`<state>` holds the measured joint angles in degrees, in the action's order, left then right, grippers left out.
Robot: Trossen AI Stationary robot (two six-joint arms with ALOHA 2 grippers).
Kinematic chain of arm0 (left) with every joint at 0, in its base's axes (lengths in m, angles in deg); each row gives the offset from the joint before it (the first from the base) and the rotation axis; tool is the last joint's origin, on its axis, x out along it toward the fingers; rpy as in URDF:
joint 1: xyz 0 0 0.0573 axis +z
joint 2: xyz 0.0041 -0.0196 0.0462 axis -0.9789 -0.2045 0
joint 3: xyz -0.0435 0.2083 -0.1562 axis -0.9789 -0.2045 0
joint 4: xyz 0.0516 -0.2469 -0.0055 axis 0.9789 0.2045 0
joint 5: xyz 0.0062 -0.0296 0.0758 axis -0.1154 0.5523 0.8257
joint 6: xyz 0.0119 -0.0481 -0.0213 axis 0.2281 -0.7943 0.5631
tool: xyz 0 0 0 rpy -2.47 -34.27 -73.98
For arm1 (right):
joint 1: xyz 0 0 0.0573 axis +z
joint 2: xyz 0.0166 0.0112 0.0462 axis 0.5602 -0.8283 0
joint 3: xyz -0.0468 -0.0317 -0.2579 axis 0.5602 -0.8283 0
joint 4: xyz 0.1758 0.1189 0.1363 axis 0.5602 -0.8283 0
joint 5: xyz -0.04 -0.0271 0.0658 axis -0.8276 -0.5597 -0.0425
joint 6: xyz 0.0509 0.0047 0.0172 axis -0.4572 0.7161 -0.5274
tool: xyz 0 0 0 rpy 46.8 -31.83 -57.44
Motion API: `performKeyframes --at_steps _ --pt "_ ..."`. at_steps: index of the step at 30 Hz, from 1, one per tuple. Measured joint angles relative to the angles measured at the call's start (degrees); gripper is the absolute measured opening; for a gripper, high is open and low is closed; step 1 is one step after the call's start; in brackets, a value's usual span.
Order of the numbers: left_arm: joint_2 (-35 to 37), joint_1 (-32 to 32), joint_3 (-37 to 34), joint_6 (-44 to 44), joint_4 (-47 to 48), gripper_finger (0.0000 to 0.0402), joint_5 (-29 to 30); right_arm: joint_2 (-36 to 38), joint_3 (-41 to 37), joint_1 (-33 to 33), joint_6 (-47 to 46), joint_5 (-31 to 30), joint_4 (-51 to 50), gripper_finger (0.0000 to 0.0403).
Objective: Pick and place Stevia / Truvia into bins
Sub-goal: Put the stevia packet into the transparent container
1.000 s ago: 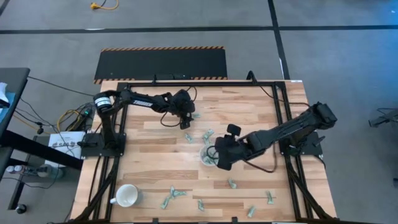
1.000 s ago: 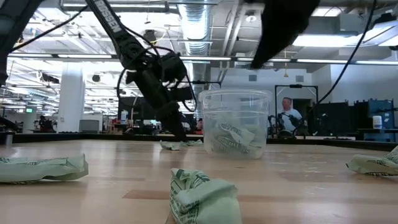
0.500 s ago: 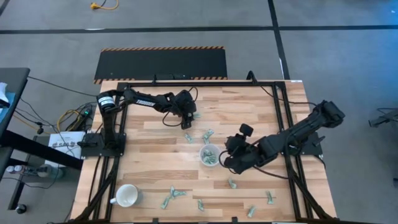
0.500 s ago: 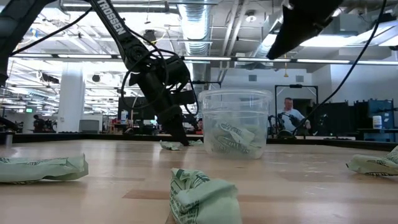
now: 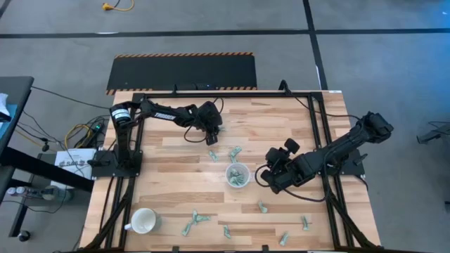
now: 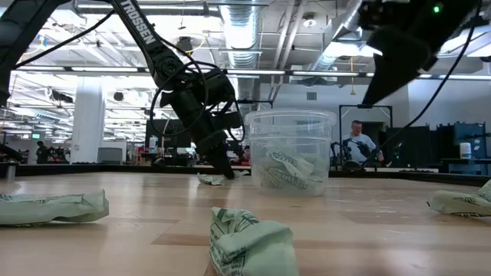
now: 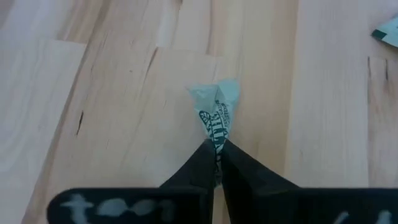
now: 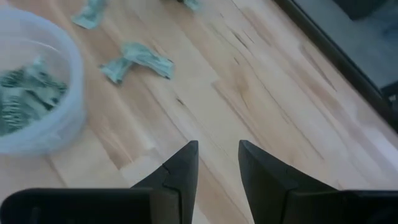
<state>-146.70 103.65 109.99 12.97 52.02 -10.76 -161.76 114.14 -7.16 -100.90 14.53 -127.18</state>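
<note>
One sachet (image 7: 217,118) pinched in left claw (image 7: 217,163)

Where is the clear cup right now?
In the high view the cup stands near the table's middle, sachets inside. The open right gripper hangs just to its right, and the left gripper, shut on a sachet, is farther back-left.

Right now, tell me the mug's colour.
White; the mug shows best in the high view.
</note>
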Motion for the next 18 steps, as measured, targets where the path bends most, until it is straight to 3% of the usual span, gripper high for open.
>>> performKeyframes --at_steps 8,18 --pt "2.32 -1.21 -0.37 -0.85 2.32 0.0003 1.32 -0.51 -5.39 0.00 -10.33 -4.82 0.31 0.0107" --pt "14.60 -9.87 -0.24 -2.53 6.48 0.0001 1.25 -0.51 -8.22 -0.06 -16.14 -11.45 2.17 0.0107"
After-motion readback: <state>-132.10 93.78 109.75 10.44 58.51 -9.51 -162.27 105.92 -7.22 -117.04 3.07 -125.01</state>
